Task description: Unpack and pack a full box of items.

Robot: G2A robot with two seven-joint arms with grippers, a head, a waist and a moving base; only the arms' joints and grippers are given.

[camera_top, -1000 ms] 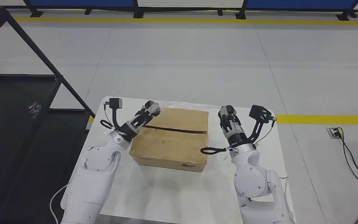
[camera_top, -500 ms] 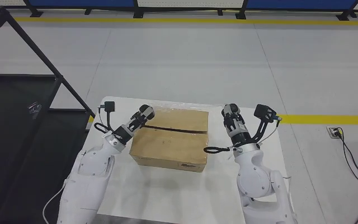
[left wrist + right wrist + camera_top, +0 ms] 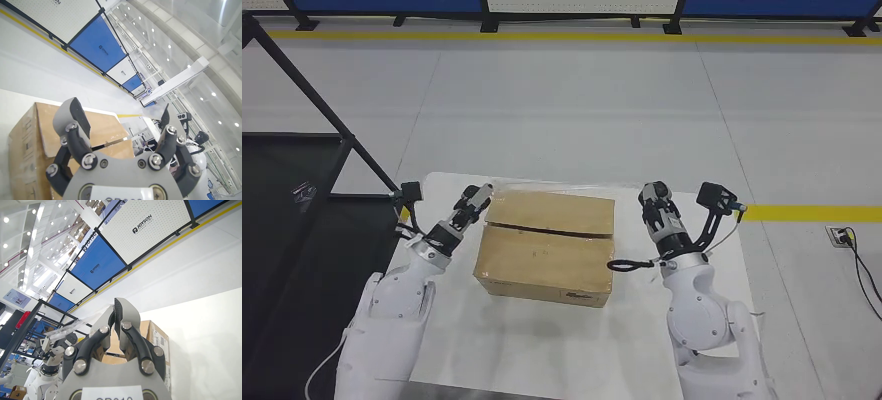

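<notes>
Cardboard box [image 3: 547, 248] is sitting closed at the middle of the white worktop [image 3: 532, 330]. Its top flaps are meeting along a dark seam that runs across the lid. In the left wrist view the seam is gaping slightly at the box [image 3: 28, 136] edge.

Left gripper [image 3: 474, 196] is hovering just off the box's far corner on its own side, not touching the cardboard. Its fingers [image 3: 80, 117] are standing spread wide, with nothing between them. A scrap of clear film [image 3: 151, 113] is clinging to the tip of the other finger.

Right gripper [image 3: 652, 192] is hanging beside the opposite far corner, apart from the box. Its fingers [image 3: 130, 313] are lying pressed together, pads meeting near the tips. A strip of clear film is caught between them.

Right wrist view: the box [image 3: 157, 336] is showing a printed label [image 3: 160, 340] on its end face.
</notes>
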